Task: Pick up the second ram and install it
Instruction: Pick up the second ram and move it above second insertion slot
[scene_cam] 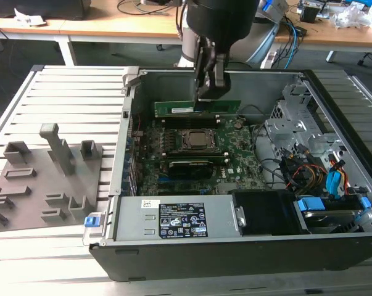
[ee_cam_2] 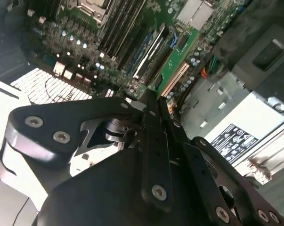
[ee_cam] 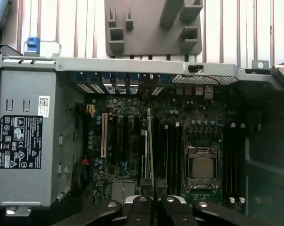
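The ram (scene_cam: pixel 173 108) is a long, thin green stick with 1 pale label, seen edge-on in the first wrist view (ee_cam: pixel 150 141). The gripper (scene_cam: pixel 208 94) clamps it between 2 fingers, and it juts out level on both sides. The arm (scene_cam: pixel 219 18) reaches straight down over the case (scene_cam: pixel 260 73), the CPU socket (scene_cam: pixel 195 139) lying to one side of the gripper.

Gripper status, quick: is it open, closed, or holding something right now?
Gripper: closed, holding the second ram above the open computer case.
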Motion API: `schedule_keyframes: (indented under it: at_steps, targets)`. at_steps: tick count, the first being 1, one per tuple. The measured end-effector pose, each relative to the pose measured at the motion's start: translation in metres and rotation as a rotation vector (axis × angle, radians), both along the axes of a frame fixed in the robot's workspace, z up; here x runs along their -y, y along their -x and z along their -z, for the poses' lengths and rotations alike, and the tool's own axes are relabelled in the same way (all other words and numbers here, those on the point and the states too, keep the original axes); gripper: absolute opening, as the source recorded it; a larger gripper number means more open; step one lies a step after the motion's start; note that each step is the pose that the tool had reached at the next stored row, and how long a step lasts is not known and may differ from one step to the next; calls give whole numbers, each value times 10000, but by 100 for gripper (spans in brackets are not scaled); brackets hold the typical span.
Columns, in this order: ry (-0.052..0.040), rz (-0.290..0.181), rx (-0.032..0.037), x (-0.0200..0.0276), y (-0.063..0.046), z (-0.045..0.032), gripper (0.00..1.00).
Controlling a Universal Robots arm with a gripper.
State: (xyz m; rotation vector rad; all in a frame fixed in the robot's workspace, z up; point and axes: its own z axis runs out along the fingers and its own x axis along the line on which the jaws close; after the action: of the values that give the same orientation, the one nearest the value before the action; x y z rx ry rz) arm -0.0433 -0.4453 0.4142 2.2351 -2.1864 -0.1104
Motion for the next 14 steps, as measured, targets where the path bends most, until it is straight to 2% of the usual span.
schedule_keyframes:
  at_steps: [2, 4, 7, 8, 9, 14]
  targets:
    - [1, 1, -9, 0, -60, 0, 14]
    - [1, 1, -29, 0, -183, 0, 14]
    - [0, 0, -85, -2, -451, 1, 14]
    - [2, 0, -97, -3, -500, 2, 14]
    - [-2, 1, -112, -4, -538, 10, 14]
    - [-12, 132, -147, -13, -551, 73, 14]
